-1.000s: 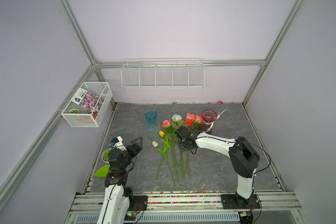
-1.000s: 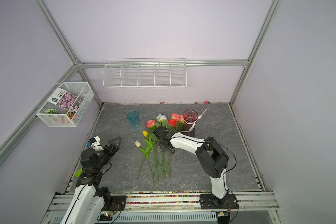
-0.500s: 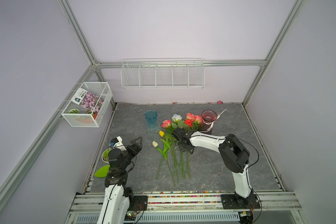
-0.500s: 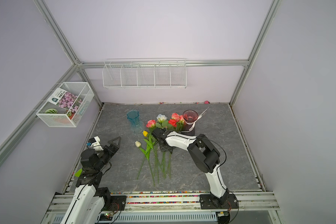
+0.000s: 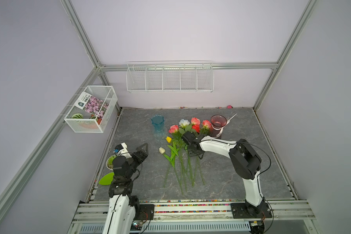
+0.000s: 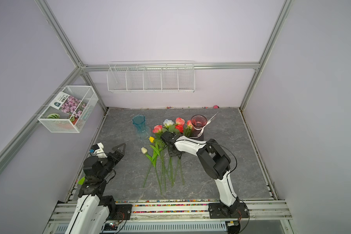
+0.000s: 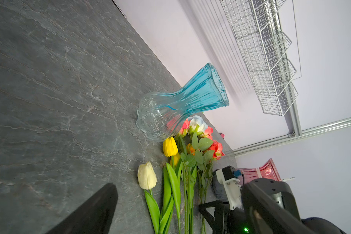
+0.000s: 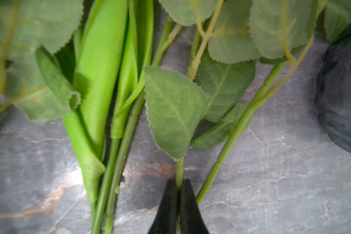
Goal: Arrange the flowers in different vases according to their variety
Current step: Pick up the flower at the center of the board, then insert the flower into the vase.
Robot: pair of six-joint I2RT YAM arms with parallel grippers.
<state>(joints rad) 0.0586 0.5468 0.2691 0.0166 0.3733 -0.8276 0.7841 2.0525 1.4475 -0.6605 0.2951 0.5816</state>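
Observation:
Several flowers lie side by side mid-table with their heads toward the back wall. They include coral roses [image 5: 173, 129], a white-blue rose [image 5: 183, 122], a yellow tulip [image 5: 168, 139] and a cream tulip [image 5: 162, 150]. My right gripper [image 5: 196, 155] [image 6: 174, 155] is down among their stems. In the right wrist view it [image 8: 178, 184] is shut on one rose stem [image 8: 179, 170] just below a serrated leaf. The teal vase [image 5: 157, 126] [image 7: 182, 101] stands left of the heads and the maroon vase [image 5: 217, 125] to their right. At the left, my left gripper [image 5: 139, 151] is open and empty.
A white succulent pot [image 5: 110, 161] and a loose green leaf [image 5: 106, 179] sit at the table's left edge beside my left arm. A wire basket [image 5: 91, 109] with a flower packet hangs on the left wall. A wire shelf [image 5: 169, 77] hangs on the back wall.
My right gripper has slid slightly left over the stems and closed on one rose stem. The left arm has not moved.

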